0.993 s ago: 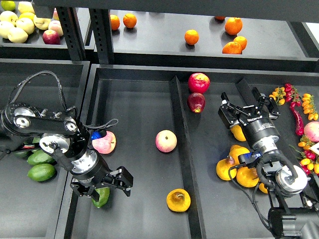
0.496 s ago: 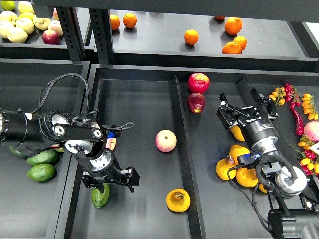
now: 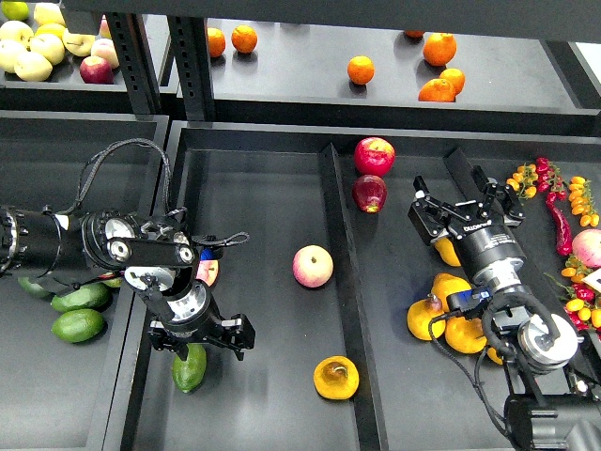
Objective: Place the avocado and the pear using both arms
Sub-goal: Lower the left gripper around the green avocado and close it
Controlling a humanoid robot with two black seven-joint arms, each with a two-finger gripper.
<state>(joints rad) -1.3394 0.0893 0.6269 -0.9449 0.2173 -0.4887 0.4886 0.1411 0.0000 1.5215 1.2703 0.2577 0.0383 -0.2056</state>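
Note:
The avocado [image 3: 190, 370] is glossy green and lies at the front left of the middle tray [image 3: 263, 197]. My left gripper [image 3: 198, 335] hovers just above its far end with the jaws spread wide, not closed on it. The pear [image 3: 336, 378], golden orange with a dark dimple, lies at the front of the same tray by the divider. My right gripper [image 3: 464, 212] is open over the right tray, just above a yellow pear [image 3: 449, 252], and holds nothing.
A pink apple [image 3: 313, 266] sits mid-tray and another [image 3: 208, 272] is beside my left arm. Two red apples [image 3: 375, 155] lie at the back. Three green avocados [image 3: 79, 325] are in the left tray. Several yellow pears [image 3: 441, 310] and chillies [image 3: 554, 202] are on the right.
My left arm has swung right and lowered its gripper towards the avocado, which stays lying in the tray. The right arm has not moved.

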